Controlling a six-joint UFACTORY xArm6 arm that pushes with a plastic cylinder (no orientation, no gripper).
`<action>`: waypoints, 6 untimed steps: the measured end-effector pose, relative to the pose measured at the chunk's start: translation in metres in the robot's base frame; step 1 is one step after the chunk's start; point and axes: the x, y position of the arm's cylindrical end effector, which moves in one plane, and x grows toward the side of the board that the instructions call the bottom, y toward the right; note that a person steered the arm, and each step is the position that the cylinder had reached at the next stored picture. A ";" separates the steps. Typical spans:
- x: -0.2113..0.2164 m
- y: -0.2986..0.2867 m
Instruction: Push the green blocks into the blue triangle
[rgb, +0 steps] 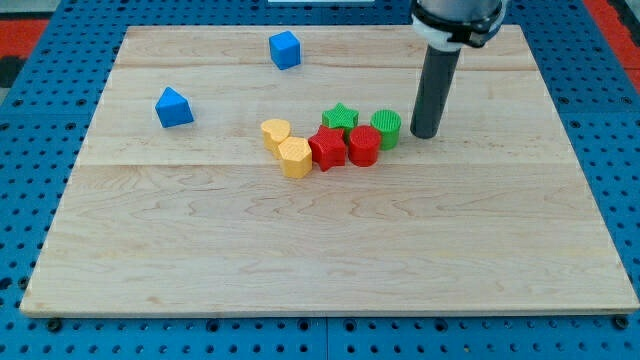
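Pale wooden board (330, 250) is sitting on blue pegboard. I'm resting my tip (424, 134), a bare rod holding nothing, just right of the green cylinder (386, 128); the green star (340, 118) is lying left of it. Pushing left toward the far-left blue triangle (173, 107), I'm risking dragging the touching red star (327, 148), red cylinder (363, 146) and yellow blocks (285, 147) along.

You see a pale wooden board (330, 260) of jointed planks lying on a blue perforated base (40, 100). A red strip (612, 20) shows at the view's top right corner, and the light is even.
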 end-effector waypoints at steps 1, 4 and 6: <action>-0.001 -0.075; 0.001 -0.053; -0.056 -0.118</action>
